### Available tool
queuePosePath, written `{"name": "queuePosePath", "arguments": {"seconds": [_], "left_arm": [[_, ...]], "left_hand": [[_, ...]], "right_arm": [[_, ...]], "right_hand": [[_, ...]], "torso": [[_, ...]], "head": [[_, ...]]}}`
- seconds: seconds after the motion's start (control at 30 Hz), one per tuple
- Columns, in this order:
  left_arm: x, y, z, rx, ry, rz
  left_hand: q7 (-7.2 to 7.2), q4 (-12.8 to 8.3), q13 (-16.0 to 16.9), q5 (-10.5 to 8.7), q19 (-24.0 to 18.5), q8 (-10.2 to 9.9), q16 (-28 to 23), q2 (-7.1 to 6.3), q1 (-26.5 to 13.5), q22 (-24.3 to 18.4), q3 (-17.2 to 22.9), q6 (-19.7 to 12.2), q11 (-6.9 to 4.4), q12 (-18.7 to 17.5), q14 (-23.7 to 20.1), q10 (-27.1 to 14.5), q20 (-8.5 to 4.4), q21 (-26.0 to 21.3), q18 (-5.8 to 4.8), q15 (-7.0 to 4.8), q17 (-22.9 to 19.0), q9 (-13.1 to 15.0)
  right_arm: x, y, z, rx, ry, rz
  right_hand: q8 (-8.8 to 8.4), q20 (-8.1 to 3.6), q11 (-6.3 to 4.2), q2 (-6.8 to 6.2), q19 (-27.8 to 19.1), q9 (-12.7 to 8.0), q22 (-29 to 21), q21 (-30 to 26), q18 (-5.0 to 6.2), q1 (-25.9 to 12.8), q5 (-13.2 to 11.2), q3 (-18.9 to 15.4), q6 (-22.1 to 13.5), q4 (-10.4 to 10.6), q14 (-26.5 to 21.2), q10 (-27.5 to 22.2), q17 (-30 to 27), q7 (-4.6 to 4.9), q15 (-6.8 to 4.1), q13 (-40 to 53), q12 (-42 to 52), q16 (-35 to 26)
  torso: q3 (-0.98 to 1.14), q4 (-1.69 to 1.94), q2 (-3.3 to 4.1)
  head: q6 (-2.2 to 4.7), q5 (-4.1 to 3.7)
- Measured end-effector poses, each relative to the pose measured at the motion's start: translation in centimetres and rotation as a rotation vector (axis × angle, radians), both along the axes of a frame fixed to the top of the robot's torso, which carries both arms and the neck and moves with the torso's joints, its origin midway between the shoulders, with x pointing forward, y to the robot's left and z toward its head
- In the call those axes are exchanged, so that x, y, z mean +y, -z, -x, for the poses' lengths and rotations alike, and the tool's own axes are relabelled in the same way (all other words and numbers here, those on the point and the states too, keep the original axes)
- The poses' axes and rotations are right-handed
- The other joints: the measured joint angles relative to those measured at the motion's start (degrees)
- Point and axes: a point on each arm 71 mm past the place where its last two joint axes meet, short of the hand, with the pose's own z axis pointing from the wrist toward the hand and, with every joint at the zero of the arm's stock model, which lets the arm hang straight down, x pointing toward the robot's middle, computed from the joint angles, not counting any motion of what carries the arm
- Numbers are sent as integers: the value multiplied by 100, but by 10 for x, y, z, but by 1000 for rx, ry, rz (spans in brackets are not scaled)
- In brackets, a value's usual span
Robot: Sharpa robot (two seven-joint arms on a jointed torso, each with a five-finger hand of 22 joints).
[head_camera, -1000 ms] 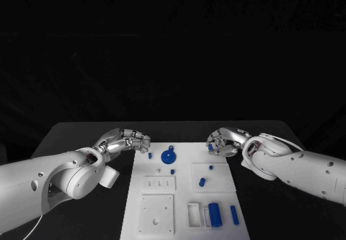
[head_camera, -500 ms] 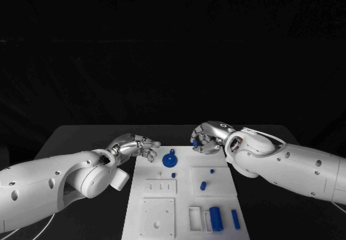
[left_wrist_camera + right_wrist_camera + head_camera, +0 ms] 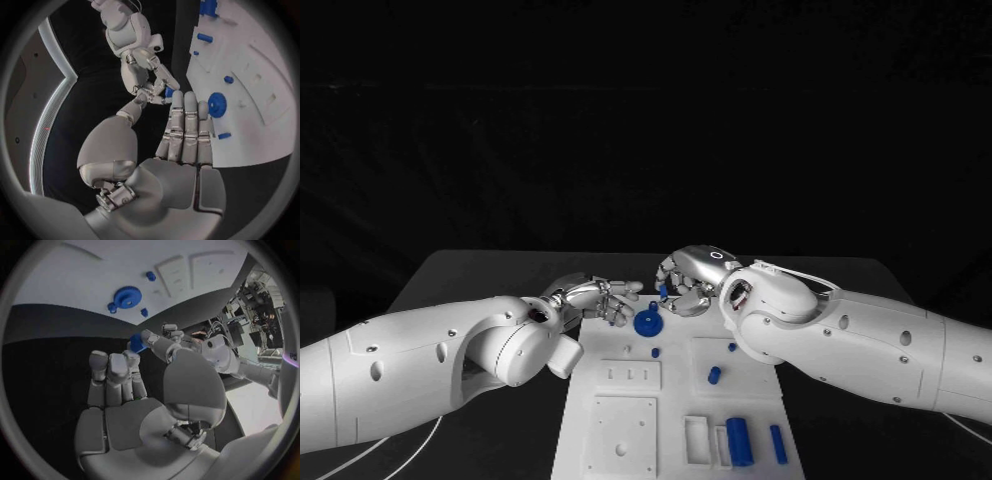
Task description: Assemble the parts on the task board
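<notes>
I read a small blue part (image 3: 137, 342) pinched at the fingertips of the right hand (image 3: 687, 281), above the far edge of the task board (image 3: 625, 425). In the right wrist view the thumb and one finger close on it while the other fingers are curled towards the palm, which leaves most of the part exposed. I judge this grip is chosen so the piece can be passed over or re-gripped.

The left hand (image 3: 593, 296) sits at about 9 o'clock from the part, very near it. Its fingers are extended side by side with the thumb set apart, and it holds nothing; in the left wrist view its fingertips (image 3: 185, 97) come just beside the part (image 3: 169, 92). Whether they touch it I cannot tell.

Directly beneath, at 6 o'clock from the hands, the blue gear (image 3: 648, 322) rests on the board, with a small peg (image 3: 655, 352) below it. Further toward me lie a short blue cylinder (image 3: 713, 374), a larger cylinder (image 3: 738, 441) and a slim bar (image 3: 777, 443). I judge the pinched part is meant for the board's far section, near the gear
</notes>
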Motion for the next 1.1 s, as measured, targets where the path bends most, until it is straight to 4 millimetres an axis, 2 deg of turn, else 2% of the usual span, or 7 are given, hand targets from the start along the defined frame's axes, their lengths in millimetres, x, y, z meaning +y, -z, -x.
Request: {"name": "queuePosePath", "arguments": {"seconds": [0.27, 0.3, 1.1], "left_arm": [[-3, 1, 0, 17, -7, -10], [-3, 1, 0, 17, -9, -12], [-7, 3, -1, 27, -9, -51]], "left_hand": [[29, 86, 25, -23, -167, 0, -40, -55, 13, 6, 41, 28, 126, -135, -171, -331, 64, -41, -2, 69, -37, 0], [29, 98, 32, -23, -175, 0, -40, -55, 14, 6, 29, 28, 131, -136, -172, -336, 72, -41, -53, 70, -37, 0], [48, 117, 68, -23, -216, 0, -40, -55, 14, 17, 41, 50, 131, -139, -171, -336, 72, -41, -60, 70, -36, 12]], "right_arm": [[14, -1, 4, -7, -10, 13], [15, -1, 4, -7, -11, 15], [32, -2, 12, -14, -41, 27]], "right_hand": [[0, 1, 0, -21, 0, -2, 6, 0, 0, 22, 0, 5, 0, 28, -12, 0, -1, 1, -12, 0, 0, 0], [0, 1, 0, -21, 0, -2, 5, 0, 1, 22, 0, 5, -1, 28, -12, 0, -1, 1, -12, 0, 0, 0], [-2, 1, 0, -44, 0, 4, 10, 0, 1, -2, 0, 5, -2, 59, 8, 0, -2, 3, -31, 0, 0, 0]], "torso": [[-1, 2, -3], [-1, 2, -3], [5, -4, 4]], "head": [[12, 80], [12, 82], [20, 115]]}}
